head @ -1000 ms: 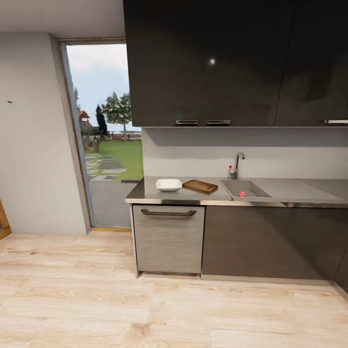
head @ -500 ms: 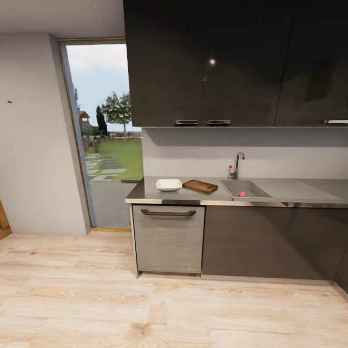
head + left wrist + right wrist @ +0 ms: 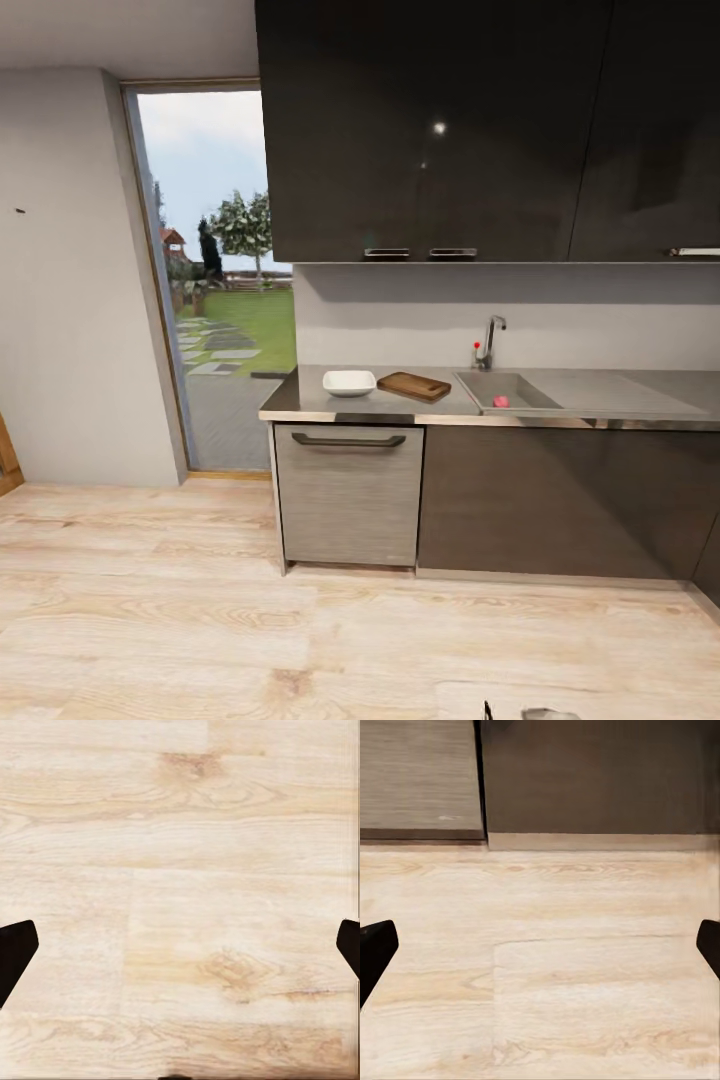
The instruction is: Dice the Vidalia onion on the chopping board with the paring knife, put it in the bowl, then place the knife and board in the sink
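Observation:
I stand back from the kitchen. On the grey countertop (image 3: 300, 398) sit the white bowl (image 3: 349, 382) and, right of it, the dark brown chopping board (image 3: 414, 385). Further right is the steel sink (image 3: 520, 385) with its chrome tap (image 3: 490, 342); a small pink-red thing (image 3: 500, 401) lies in the basin, too small to name. I cannot make out the paring knife at this distance. My left gripper (image 3: 180, 952) hangs open over the wooden floor. My right gripper (image 3: 540, 952) is open too, above the floor near the cabinet base.
A grey dishwasher front (image 3: 348, 495) sits under the bowl, with dark cabinets (image 3: 560, 500) to its right and dark wall cupboards (image 3: 480, 130) above. A tall glass door (image 3: 215, 280) is at the left. Light wooden floor (image 3: 250, 620) stretches between me and the counter.
A small grey and dark part has come up at the bottom edge of the head view, right of the middle. The kitchen looks the same.

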`<state>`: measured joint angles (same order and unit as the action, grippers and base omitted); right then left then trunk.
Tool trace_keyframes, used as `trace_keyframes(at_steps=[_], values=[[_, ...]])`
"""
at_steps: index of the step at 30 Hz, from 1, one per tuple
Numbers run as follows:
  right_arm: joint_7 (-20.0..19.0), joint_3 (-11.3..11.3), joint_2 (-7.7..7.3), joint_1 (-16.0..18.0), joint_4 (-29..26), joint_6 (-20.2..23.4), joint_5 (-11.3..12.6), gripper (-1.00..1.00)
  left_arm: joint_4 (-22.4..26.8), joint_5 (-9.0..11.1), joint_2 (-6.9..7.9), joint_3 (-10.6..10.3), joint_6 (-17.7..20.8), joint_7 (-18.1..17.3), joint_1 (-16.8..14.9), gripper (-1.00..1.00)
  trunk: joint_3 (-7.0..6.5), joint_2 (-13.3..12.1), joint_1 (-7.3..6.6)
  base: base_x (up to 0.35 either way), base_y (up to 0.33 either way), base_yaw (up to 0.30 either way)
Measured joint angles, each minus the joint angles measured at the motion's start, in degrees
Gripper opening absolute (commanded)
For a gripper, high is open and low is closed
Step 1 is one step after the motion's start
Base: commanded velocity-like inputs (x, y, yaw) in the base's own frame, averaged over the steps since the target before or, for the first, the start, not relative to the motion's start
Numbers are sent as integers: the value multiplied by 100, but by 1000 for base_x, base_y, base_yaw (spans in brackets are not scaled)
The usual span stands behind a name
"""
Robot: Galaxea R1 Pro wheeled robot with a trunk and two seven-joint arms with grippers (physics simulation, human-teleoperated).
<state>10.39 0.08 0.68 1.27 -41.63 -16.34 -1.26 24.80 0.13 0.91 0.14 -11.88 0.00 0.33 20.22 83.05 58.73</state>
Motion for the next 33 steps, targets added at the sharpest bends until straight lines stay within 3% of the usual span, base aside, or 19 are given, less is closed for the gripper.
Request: trace_keyframes(at_steps=[2,4,7,9,12,18,22,25,28,33], values=[[297,4,31,5,-502,347,-1,100,-13,-2,-10,3,0,0,0,100,0,0,0,0,0,0],[595,11,72,13,-1228,1085,-6,100,-22,-4,-16,3,0,0,0,100,0,0,0,0,0,0],[740,13,97,32,-1958,1798,-7,100,-25,-4,-19,3,0,0,0,100,0,0,0,0,0,0],[825,19,109,171,-2618,2340,-13,100,-27,-4,-20,2,0,0,0,100,0,0,0,0,0,0],[873,30,114,536,-3065,2893,-22,100,-28,-5,-14,4,-1,0,-1,100,-1,-1,0,0,0,0],[878,45,115,1339,-3233,3900,-20,100,-28,-5,-9,4,0,0,-1,100,0,-1,0,0,0,0],[909,49,133,1855,-3252,4187,-21,100,-28,-5,-5,2,-1,0,-1,100,-1,-1,0,0,0,0],[990,82,208,2223,-3257,4399,-41,100,-33,-3,-4,2,0,0,-1,100,0,0,0,0,0,0],[1181,182,353,2818,-3248,4900,-120,100,-37,2,-4,2,-1,0,-1,100,-1,0,0,0,0,0],[1291,312,550,3639,-3163,5327,-156,100,-32,-2,-6,-1,-1,-5,-1,100,-1,0,0,0,0,0]])
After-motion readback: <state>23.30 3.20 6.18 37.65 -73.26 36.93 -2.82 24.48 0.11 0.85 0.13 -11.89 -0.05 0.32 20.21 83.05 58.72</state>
